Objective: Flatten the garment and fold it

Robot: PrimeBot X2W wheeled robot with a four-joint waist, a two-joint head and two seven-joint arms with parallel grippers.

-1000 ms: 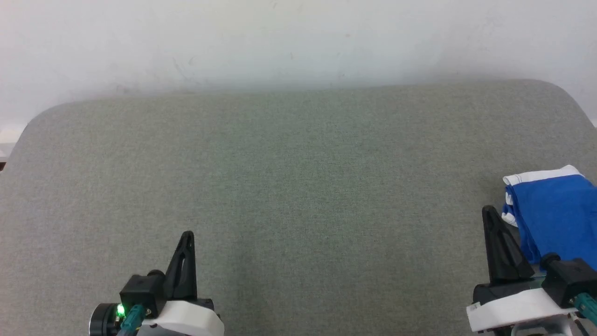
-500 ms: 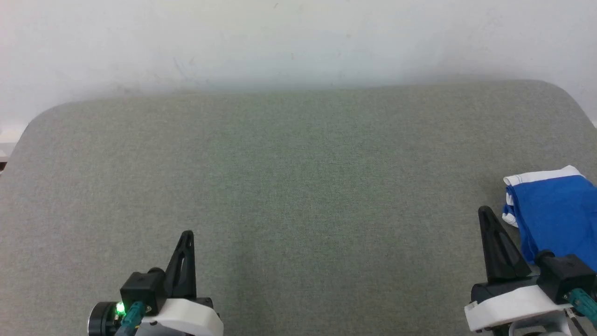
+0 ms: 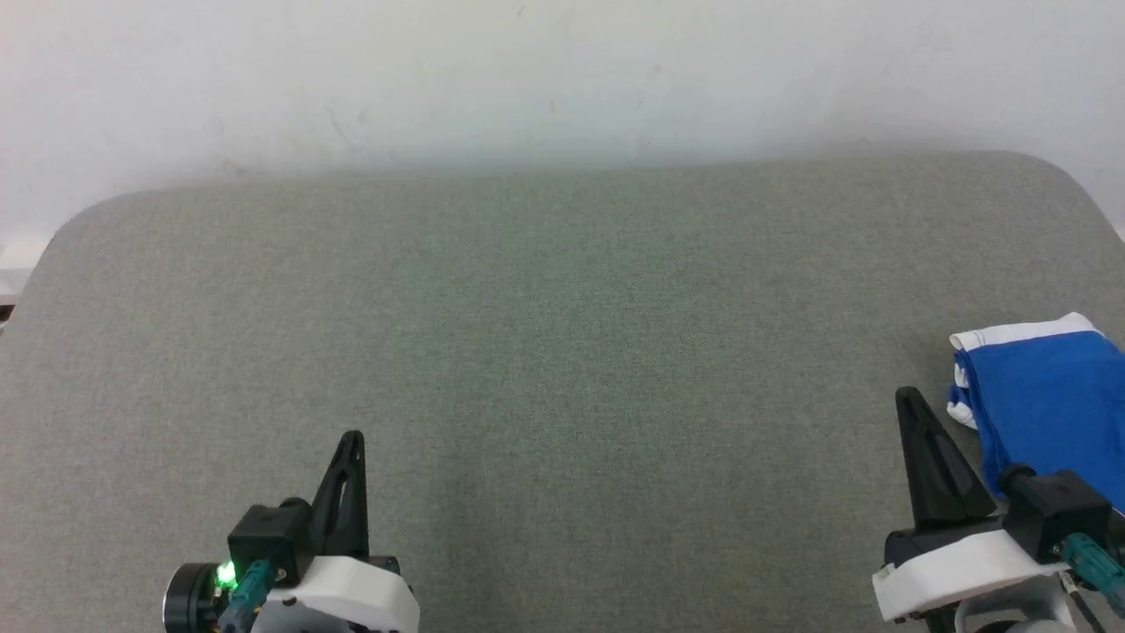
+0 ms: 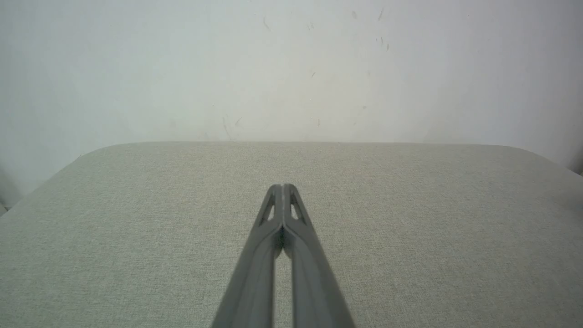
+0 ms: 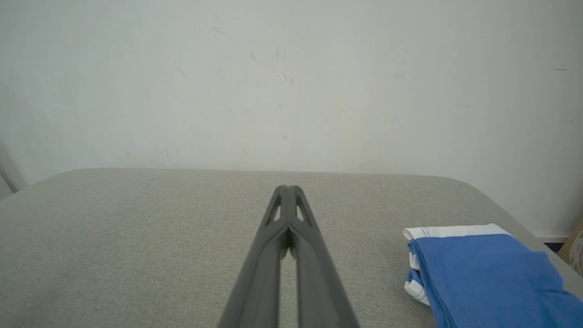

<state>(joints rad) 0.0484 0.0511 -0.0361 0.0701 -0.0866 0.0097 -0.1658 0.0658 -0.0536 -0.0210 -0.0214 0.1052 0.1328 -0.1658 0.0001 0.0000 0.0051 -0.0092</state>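
Head view has the left gripper [image 3: 351, 444] and right gripper [image 3: 909, 403] both clenched empty over the grey fabric tabletop [image 3: 562, 334]; the folded blue shorts [image 3: 1046, 396] lie just right of the right jaws, untouched.

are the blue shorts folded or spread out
Folded: the garment lies as a layered bundle at the table's right edge, its white trim doubled.

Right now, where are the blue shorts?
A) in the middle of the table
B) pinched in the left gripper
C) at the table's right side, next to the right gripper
C: the shorts lie at the right side of the table, just right of the right gripper.
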